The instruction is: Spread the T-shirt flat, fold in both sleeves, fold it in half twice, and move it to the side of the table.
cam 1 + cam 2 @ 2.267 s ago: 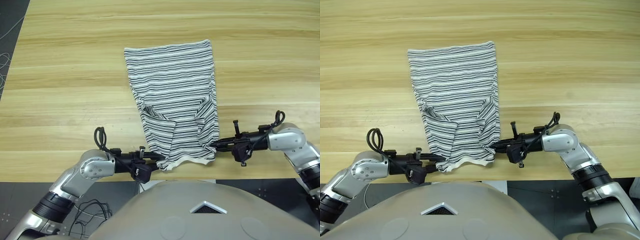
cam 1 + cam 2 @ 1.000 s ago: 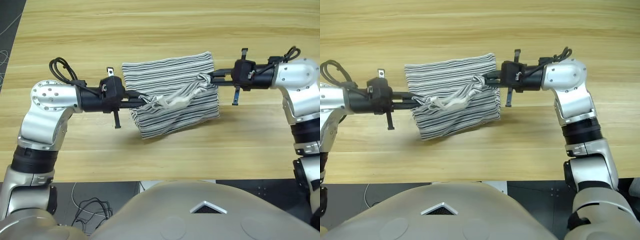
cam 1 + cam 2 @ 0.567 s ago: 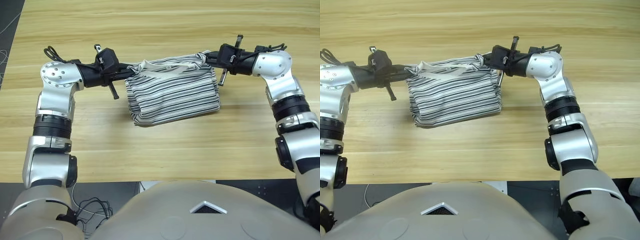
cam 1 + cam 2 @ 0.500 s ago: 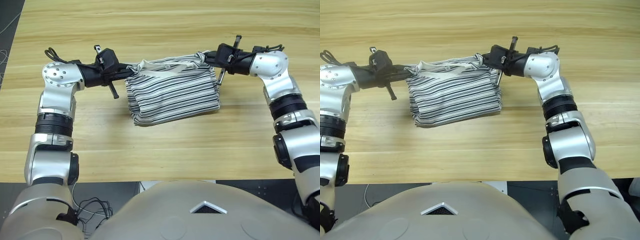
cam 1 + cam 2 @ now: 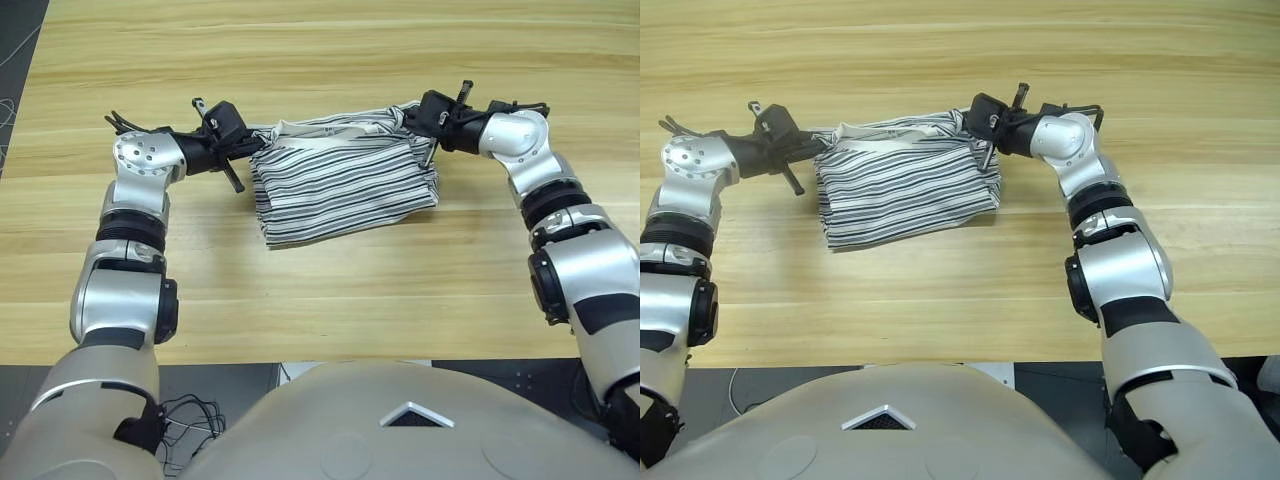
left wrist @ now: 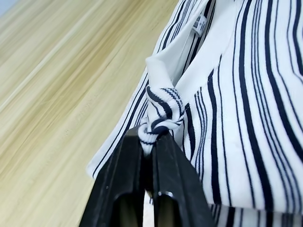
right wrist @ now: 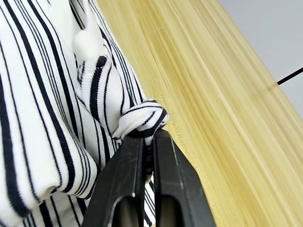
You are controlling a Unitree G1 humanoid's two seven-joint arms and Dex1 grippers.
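The folded T-shirt (image 5: 345, 190) is laid on the worktop (image 5: 300, 290) between the jaws. One bunched corner is clamped in the left jaws, the other in the right jaws.

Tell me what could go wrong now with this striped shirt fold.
The left gripper and right gripper each pinch only a small bunched tip of the black-and-white striped T-shirt, so a corner might slip free. The folded-over edge looks rumpled, so releasing on the light wooden table may leave an uneven fold.
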